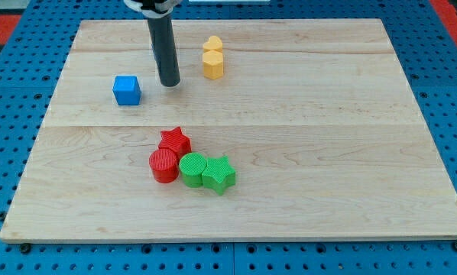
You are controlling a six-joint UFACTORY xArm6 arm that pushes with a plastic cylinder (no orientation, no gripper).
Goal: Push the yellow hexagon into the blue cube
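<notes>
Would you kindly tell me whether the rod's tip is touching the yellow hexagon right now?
Apart. The camera view shows bare wood between my tip and the yellow hexagon; the tip sits between it and the blue cube.

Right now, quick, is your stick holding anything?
My tip: no gripper, holding nothing; it sits between the blue cube and the yellow hexagon, touching neither.

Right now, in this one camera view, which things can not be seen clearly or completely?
- Arm above the dark rod: cut off by the view's top edge.
- Yellow blocks: two packed together; the far one's shape and whether they touch are unclear.
- Red cylinder hides part of the red star.
- My tip stands between blue cube and yellow blocks.
</notes>
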